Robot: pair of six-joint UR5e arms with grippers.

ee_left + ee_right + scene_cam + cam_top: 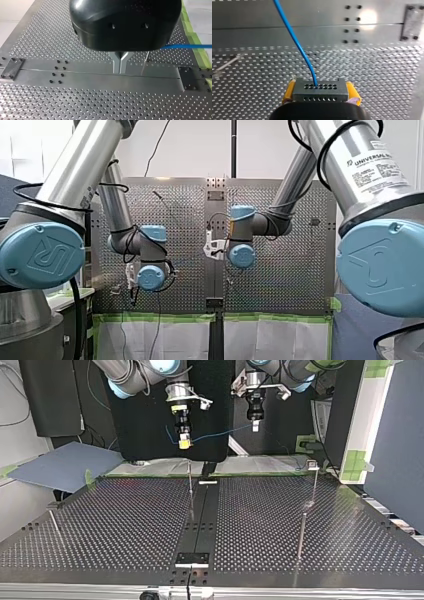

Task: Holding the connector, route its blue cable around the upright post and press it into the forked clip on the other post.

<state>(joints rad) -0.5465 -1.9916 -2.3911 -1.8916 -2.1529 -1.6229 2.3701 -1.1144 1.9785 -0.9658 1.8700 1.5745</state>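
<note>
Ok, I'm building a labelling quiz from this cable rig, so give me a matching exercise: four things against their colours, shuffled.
Things:
1 connector
2 cable
3 pads
4 tape

Colours:
A yellow
B green
C dark grey
D blue

Pairs: 1-C, 2-D, 3-A, 4-B

A white label [376, 167] on my right arm [350, 147], near right, reads "UNIVERSAL R…"; its smaller print is illegible. The blue joint caps [42, 254] bear an embossed logo of stylised letters.
</note>
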